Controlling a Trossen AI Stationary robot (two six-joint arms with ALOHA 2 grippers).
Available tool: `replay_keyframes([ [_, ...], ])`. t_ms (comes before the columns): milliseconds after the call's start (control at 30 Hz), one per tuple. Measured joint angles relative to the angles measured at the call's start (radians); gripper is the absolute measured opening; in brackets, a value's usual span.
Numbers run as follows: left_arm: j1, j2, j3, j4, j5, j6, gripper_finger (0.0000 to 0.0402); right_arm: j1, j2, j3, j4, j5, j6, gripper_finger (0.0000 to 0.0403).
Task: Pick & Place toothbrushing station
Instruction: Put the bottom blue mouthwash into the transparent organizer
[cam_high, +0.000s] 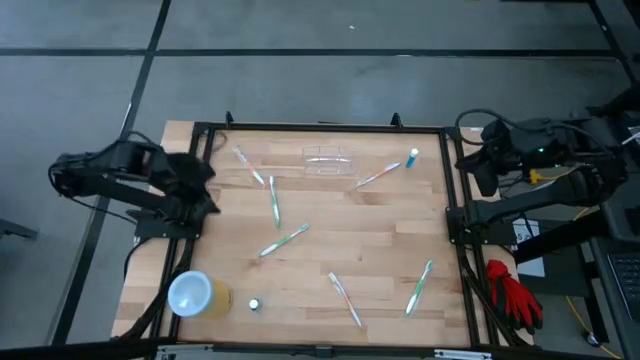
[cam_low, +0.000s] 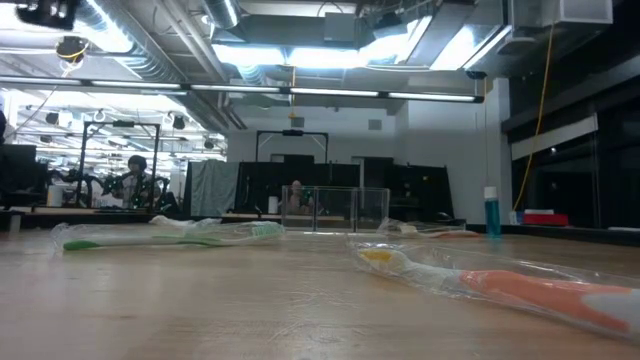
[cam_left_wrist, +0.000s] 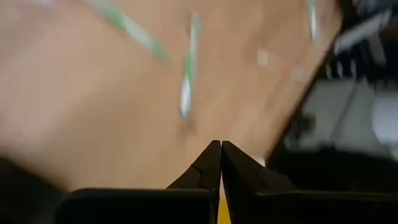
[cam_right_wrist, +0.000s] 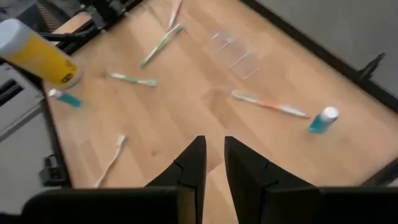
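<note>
Nearest the low camera lies an orange-handled toothbrush (cam_low: 520, 288) in clear wrap, flat on the wooden table (cam_high: 340, 255). Behind it a green toothbrush (cam_low: 165, 235) lies crosswise, and at the back stands the toothbrushing station (cam_low: 335, 209), a nearly colourless clear plastic holder.

From above, we find the toothbrushing station (cam_high: 327, 161) near the table's far edge, about midway between the two sides, with its long axis running across the table from one arm's side to the other. More toothbrushes lie scattered over the board, a small blue-and-white bottle (cam_high: 412, 157) stands to the holder's right, and a yellow cup (cam_high: 196, 295) lies at the near left corner.

Our left gripper (cam_high: 200, 172) is moving in above the left edge of the table, fingers pressed together on nothing. Our right gripper (cam_high: 478, 165) waits outside the right frame rail, fingers a narrow gap apart and empty.

We judge a reach has begun, with nothing held yet. The holder lies to the right of the left gripper and to the left of the right one; the left gripper looks slightly nearer, and neither reach is blocked
</note>
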Motion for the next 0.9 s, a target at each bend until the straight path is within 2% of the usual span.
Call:
replay_keyframes([
  [100,-0.062,0.016,-0.076,0.135,0.031,-0.011,0.0006,0.0,0.0,0.0,0.0,-0.02,0.015,0.0062],
  [200,-0.129,0.06,-0.138,0.384,0.01,0.02,0.0006,0.0,0.0,0.0,0.0,-0.007,0.016,0.0062],
  [300,-0.163,0.17,-0.155,0.582,0.004,0.113,0.0006,0.0,0.0,0.0,0.0,0.012,0.015,0.0062],
  [400,-0.178,0.308,-0.124,0.62,0.083,0.23,0.0006,0.0,0.0,0.0,0.0,0.019,0.015,0.0062],
  [533,-0.184,0.503,-0.021,0.529,0.1,0.355,0.0006,0.0,0.0,0.0,0.0,0.02,0.015,0.0062],
  [667,-0.189,0.68,0.143,0.329,0.086,0.46,0.0006,0.0,0.0,0.0,0.0,0.021,0.025,0.0062],
  [833,-0.212,0.868,0.376,-0.013,-0.055,0.548,0.0006,0.0,0.0,0.0,0.0,0.014,0.039,0.0062],
  [900,-0.23,0.921,0.454,-0.097,-0.088,0.558,0.0006,0.0,0.0,0.0,0.0,0.007,0.038,0.0062],
])
